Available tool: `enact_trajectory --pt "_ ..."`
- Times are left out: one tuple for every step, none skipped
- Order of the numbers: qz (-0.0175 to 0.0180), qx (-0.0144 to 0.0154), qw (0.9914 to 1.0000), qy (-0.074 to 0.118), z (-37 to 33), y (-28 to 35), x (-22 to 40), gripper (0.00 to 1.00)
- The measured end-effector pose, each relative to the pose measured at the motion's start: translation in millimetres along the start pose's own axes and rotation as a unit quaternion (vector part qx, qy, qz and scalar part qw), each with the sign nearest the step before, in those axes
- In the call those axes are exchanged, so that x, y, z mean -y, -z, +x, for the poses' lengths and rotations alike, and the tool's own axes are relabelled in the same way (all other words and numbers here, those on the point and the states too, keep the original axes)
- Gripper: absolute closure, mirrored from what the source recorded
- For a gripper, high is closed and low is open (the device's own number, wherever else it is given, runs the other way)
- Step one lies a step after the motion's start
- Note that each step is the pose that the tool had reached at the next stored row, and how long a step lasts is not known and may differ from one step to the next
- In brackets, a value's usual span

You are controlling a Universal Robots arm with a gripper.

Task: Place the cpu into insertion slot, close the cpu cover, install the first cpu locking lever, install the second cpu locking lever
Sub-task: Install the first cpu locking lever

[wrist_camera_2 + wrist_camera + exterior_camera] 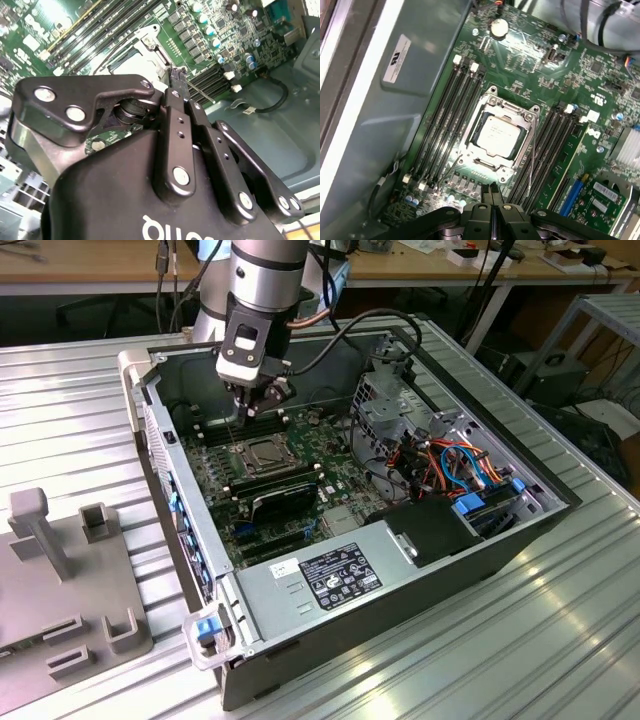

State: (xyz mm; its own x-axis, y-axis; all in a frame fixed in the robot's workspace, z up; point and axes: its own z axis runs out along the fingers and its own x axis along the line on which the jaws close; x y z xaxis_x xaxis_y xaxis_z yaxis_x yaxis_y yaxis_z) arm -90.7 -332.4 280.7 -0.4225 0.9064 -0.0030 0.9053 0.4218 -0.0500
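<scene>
The open case (420, 610) is lying on the ribbed table (560, 640), its printed label (340, 575) too small to read. The gripper (493, 192) is hovering near the slot (491, 95), fingers pressed together and gripping nothing. The cover (530, 120) is lying over the cpu (497, 132), which is sitting in the slot. A thin lever (533, 162) is standing up beside it.

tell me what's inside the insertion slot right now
The cpu lies in the insertion slot, its silver-grey top showing through the window of the cpu cover, which lies down over its edges. The pin field under the chip is covered.
</scene>
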Motion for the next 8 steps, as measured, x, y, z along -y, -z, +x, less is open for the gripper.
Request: enact_trajectory --pt "0.0000 0.0004 0.99996 0.009 0.0 0.0 0.0 0.89" --pt "-0.0001 0.0012 0.99973 0.023 0.0 0.0 0.0 0.89" --pt "-0.0001 0.0015 0.99953 0.030 0.0 0.0 0.0 0.89" --pt "-0.0001 0.0020 0.99920 0.040 0.0 0.0 0.0 0.89" --pt "-0.0001 0.0025 0.99873 0.050 0.0 0.0 0.0 0.89" --pt "-0.0001 0.0029 0.99825 0.059 0.0 0.0 0.0 0.89" --pt "-0.0002 0.0039 0.99690 0.079 0.0 -0.1 0.0 0.89" --pt "-0.0003 0.0052 0.99462 0.104 0.0 -0.1 0.0 0.89"
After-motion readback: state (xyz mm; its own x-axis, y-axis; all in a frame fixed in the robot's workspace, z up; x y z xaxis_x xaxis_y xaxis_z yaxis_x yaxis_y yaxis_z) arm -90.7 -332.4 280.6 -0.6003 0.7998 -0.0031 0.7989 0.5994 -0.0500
